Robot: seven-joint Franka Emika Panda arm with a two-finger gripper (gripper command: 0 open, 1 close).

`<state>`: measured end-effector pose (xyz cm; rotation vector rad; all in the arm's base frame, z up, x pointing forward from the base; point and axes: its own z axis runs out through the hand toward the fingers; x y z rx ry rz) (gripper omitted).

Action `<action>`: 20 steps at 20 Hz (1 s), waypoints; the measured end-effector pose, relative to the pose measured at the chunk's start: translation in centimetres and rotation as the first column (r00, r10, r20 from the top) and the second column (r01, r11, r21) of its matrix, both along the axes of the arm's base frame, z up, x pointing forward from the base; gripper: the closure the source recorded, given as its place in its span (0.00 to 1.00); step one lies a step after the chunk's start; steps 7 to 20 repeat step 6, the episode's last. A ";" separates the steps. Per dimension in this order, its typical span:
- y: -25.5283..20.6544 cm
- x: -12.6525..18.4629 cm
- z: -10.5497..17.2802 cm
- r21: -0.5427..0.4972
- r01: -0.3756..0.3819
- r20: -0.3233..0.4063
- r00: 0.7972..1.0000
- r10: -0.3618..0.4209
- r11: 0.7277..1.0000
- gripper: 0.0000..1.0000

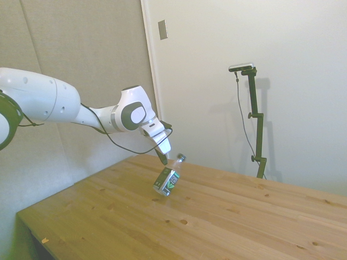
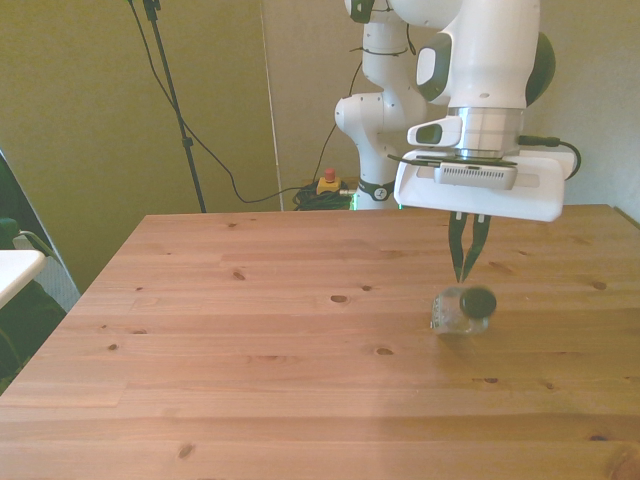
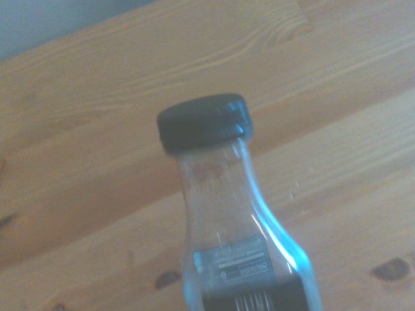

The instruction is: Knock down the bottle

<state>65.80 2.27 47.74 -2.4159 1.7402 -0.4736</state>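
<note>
From the side, the white arm reaches in low over the wooden table and the gripper sits just behind the neck of the bottle. The bottle is tilted hard away from the arm, cap leaning outward, only its lower edge on the wood near the table's far side. The dark fingertips are at the bottle's upper part; contact cannot be made out for certain from here.

In the front view, the gripper hangs straight down over the table toward the front view's right, its two thin fingers drawn nearly together with just a sliver between them and nothing held. Just below the tips is the bottle, seen almost end-on (the dark cap faces the camera and looks blurred), its clear body behind it.

The wrist view fills with the bottle: dark cap, clear neck and shoulders, the top of a printed label, wood grain behind
</note>
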 end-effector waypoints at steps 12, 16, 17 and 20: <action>-0.6 3.0 -0.2 0.000 0.007 0.088 0.996 -0.007 1.000 1.00; -0.6 3.0 -0.2 0.000 0.007 0.088 0.996 -0.007 1.000 1.00; -0.6 3.0 -0.2 0.000 0.007 0.088 0.996 -0.007 1.000 1.00; -0.6 3.0 -0.2 0.000 0.007 0.088 0.996 -0.007 1.000 1.00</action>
